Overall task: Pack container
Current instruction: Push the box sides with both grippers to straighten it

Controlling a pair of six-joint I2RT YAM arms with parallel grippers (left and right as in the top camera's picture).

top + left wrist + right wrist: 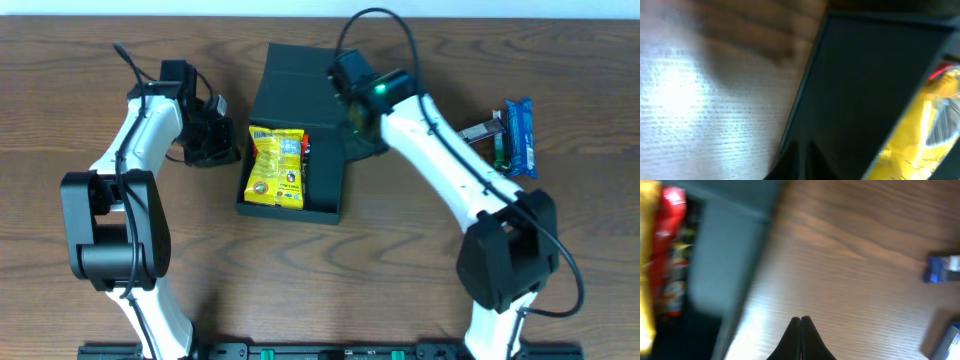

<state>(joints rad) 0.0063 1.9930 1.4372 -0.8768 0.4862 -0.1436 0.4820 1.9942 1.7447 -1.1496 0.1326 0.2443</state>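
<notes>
The dark teal container [330, 185] sits mid-table with its flap lid [295, 75] folded back. Inside lie a yellow snack packet [277, 165] and a red packet [306, 146]. My left gripper [228, 150] hovers just off the container's left wall; in the left wrist view its dark fingertips [801, 146] are shut, close to the container's outer wall [865, 85], with the yellow packet [930, 130] beyond. My right gripper [362, 138] is beside the container's right edge, shut and empty [801, 318] over bare wood. That view shows the container wall [720, 255] and the red packet [670, 240].
Blue snack packets [518, 135] and a green one [492, 140] lie at the right side of the table. A blue packet [940, 267] also appears in the right wrist view. Both arm bases stand at the front edge.
</notes>
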